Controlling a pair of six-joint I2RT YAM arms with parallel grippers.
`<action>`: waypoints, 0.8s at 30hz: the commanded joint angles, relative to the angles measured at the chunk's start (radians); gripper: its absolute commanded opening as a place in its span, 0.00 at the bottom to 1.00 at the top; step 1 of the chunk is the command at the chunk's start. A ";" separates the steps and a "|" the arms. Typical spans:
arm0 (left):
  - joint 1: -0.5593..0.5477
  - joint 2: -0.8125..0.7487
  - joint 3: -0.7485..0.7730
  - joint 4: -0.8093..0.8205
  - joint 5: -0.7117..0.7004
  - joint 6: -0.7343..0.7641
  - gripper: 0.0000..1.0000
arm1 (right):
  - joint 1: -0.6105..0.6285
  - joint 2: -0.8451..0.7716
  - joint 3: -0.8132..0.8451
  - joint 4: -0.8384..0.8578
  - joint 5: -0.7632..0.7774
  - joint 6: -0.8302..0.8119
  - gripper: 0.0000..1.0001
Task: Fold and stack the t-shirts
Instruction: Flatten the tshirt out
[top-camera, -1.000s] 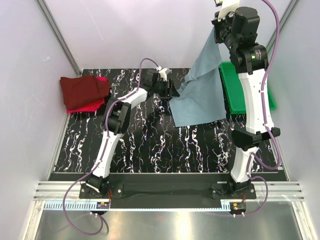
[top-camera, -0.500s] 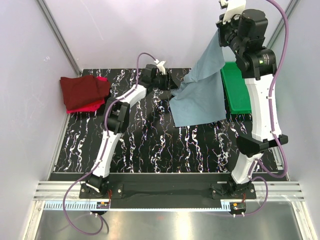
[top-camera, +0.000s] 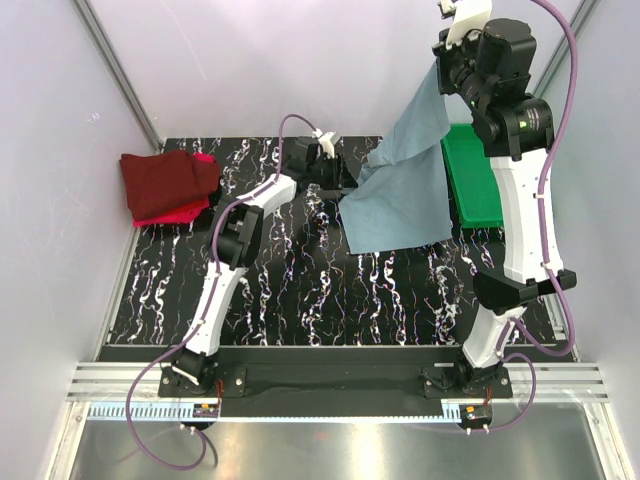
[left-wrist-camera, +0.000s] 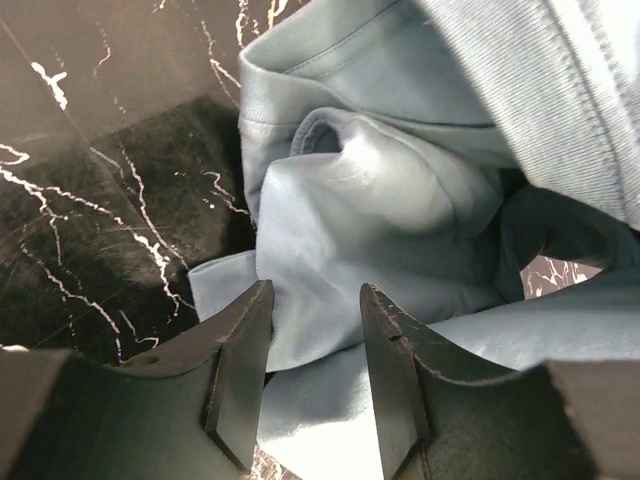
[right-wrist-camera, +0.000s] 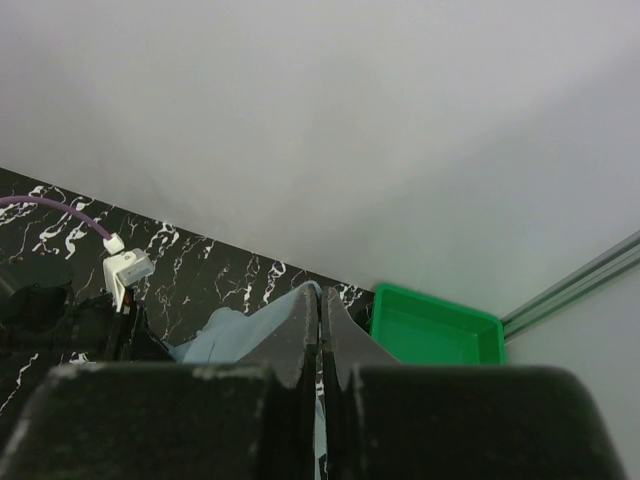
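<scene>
Right gripper (right-wrist-camera: 320, 303): clamped tight on the top edge of the grey-blue shirt (top-camera: 400, 200), high above the table (top-camera: 290, 300).
Grey-blue shirt: hanging, lower end bunched on the table beside the green tray (top-camera: 478, 190).
Left gripper (left-wrist-camera: 315, 292): jaws partly apart, straddling a fold at the shirt's lower left edge.
Maroon shirt (top-camera: 165, 178): folded, far left, atop the red shirt (top-camera: 185, 212).

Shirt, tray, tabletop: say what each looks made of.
Shirt: soft, matte grey-blue cloth, probably a cotton knit. It drapes, crumples and shows a stitched hem.
Tray: smooth green plastic, apparently rigid, with a moulded raised rim and even colour.
Tabletop: black with white veins like marble, though more likely a printed surface. The pictures cannot settle it.
</scene>
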 joint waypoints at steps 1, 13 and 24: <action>-0.001 -0.016 0.009 0.041 0.017 -0.002 0.43 | 0.002 -0.015 0.041 0.046 -0.004 0.002 0.00; 0.001 -0.055 -0.040 0.047 0.005 -0.025 0.36 | 0.002 -0.003 0.048 0.043 -0.005 0.003 0.00; 0.004 -0.087 -0.100 0.043 0.014 -0.002 0.01 | 0.003 0.010 0.068 0.041 -0.005 0.003 0.00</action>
